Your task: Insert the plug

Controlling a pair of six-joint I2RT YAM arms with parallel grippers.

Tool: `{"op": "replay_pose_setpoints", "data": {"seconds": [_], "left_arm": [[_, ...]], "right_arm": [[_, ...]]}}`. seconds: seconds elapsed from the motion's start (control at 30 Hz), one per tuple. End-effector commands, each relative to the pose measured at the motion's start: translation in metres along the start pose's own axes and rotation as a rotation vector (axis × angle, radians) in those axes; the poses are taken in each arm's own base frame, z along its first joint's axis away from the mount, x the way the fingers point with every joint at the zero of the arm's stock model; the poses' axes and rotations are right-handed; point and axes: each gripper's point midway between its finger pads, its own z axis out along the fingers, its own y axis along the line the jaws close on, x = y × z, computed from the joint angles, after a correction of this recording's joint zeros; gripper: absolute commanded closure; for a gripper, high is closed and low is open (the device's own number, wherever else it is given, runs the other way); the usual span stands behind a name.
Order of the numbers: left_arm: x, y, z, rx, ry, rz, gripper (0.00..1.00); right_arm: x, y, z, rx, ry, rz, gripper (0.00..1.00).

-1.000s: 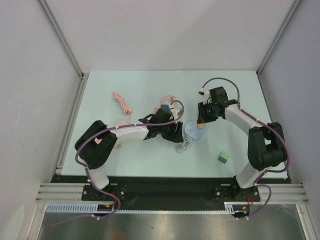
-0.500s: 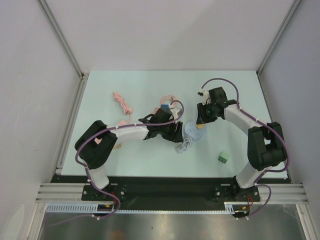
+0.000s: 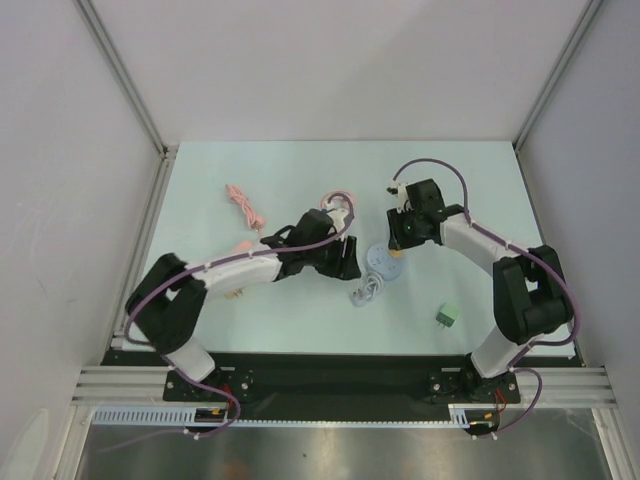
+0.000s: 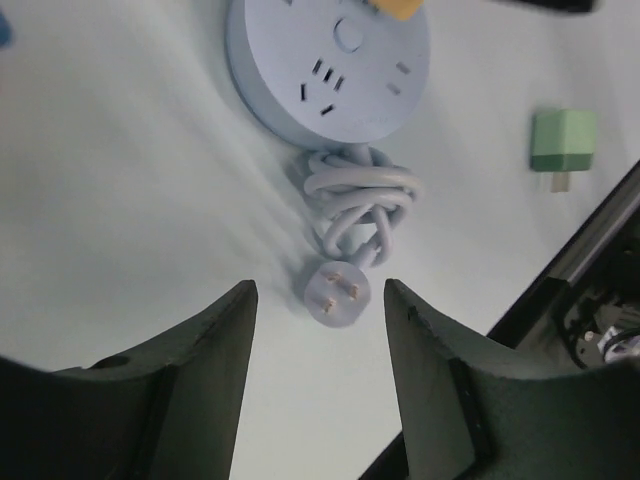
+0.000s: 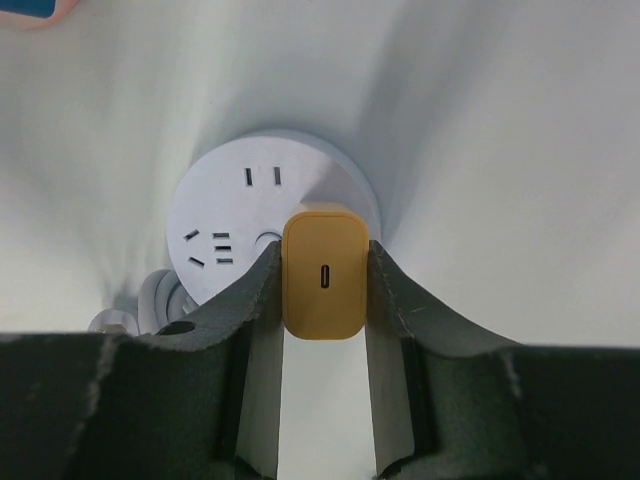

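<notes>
The plug (image 5: 322,272) is a mustard-yellow block with rounded corners and one small oval port in its upward face. It sits in the middle of the right wrist view, with the right gripper (image 5: 322,255) clamped on its two sides by the fingers (image 5: 258,300). It is over the upper right rim of the round pale-blue socket hub (image 5: 235,225), which lies just right of centre on the counter (image 3: 470,185) in the top view.

There is one yellow plug and one hub. The hub's face shows a two-slot outlet, a three-slot outlet, a few smaller slots and one round button. One knotted pale cable (image 4: 360,200) ends in one three-pin plug (image 4: 337,292). One green adapter (image 4: 563,140) with two prongs lies at the right of the left wrist view, and one pink cord (image 3: 245,205) lies at upper left in the top view.

The left gripper (image 4: 318,288) has its fingers apart with nothing gripped; the three-pin plug shows between them.

The yellow plug's prongs are hidden beneath it, so I cannot tell whether it touches the hub. A blue object (image 5: 25,8) is cut off at the upper left corner.
</notes>
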Motion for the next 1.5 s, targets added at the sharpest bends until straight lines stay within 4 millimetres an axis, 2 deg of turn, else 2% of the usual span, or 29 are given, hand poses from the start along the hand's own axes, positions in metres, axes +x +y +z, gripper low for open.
{"op": "replay_pose_setpoints", "data": {"seconds": [0.0,0.1,0.13,0.17,0.2,0.23,0.3,0.47,0.5,0.63,0.83,0.97,1.13,1.3,1.47], "left_arm": [[-0.062,-0.028,-0.064,0.017,-0.235,0.038,0.40],[-0.076,-0.028,-0.095,-0.023,-0.303,0.073,0.39],[-0.077,-0.027,-0.101,-0.036,-0.309,0.075,0.39],[-0.079,-0.025,-0.107,-0.046,-0.322,0.084,0.38],[-0.080,-0.024,-0.112,-0.052,-0.336,0.086,0.38],[-0.082,-0.020,-0.121,-0.065,-0.359,0.080,0.38],[-0.080,-0.013,-0.128,-0.075,-0.371,0.068,0.38],[-0.078,-0.013,-0.146,-0.060,-0.406,0.052,0.37],[-0.076,-0.012,-0.146,-0.060,-0.406,0.051,0.37],[-0.071,-0.012,-0.154,-0.059,-0.418,0.052,0.37],[-0.066,-0.009,-0.162,-0.069,-0.434,0.053,0.37],[-0.063,-0.008,-0.162,-0.074,-0.434,0.054,0.37],[-0.062,-0.005,-0.163,-0.081,-0.438,0.052,0.37],[-0.059,-0.002,-0.163,-0.091,-0.439,0.054,0.37],[-0.056,0.003,-0.165,-0.101,-0.448,0.044,0.37]], "right_arm": [[0.055,0.001,0.014,0.070,0.137,0.072,1.00],[0.063,0.010,0.014,0.110,0.121,0.098,1.00],[0.073,0.012,0.015,0.118,0.134,0.100,1.00],[0.067,0.017,0.016,0.113,0.110,0.105,1.00],[0.070,0.016,0.013,0.138,0.117,0.110,1.00],[0.069,0.025,0.011,0.133,0.103,0.116,1.00],[0.075,0.027,0.011,0.136,0.122,0.156,1.00],[0.100,0.038,0.027,0.169,0.188,0.224,1.00],[0.107,0.040,0.029,0.169,0.189,0.229,1.00],[0.117,0.051,0.033,0.197,0.174,0.211,1.00],[0.141,0.048,0.041,0.307,0.212,0.152,1.00],[0.148,0.047,0.042,0.336,0.222,0.122,1.00],[0.153,0.068,0.046,0.310,0.222,0.048,1.00],[0.164,0.077,0.047,0.316,0.206,0.053,1.00],[0.174,0.088,0.055,0.272,0.224,0.071,1.00]]}}
